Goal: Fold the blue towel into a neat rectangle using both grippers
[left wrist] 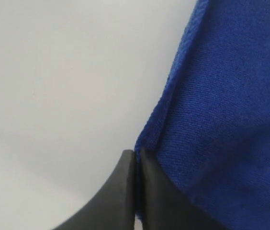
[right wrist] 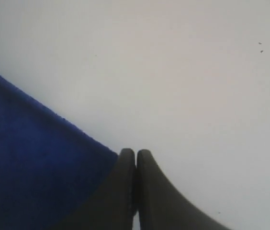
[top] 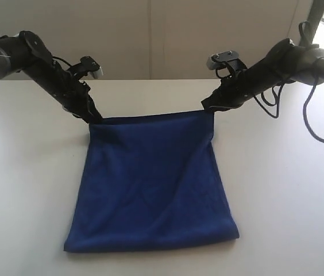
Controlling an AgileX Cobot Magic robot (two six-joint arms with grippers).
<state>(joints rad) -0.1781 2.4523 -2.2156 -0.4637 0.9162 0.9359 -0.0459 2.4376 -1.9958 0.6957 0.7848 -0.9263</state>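
Both left pincer (top: 96,119) and right pincer (top: 209,108) clamp the blue towel (top: 150,184).

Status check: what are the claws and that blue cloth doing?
Left gripper shut on one far corner of the blue towel. Right gripper shut on the other. Near end on table. Nothing blocking.

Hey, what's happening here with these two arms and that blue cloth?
Two robot arms are holding a blue towel on a white table. The left gripper and the right gripper are each closed on a far corner of it, with that edge stretched straight between them. The rest lies flat in a roughly rectangular shape.
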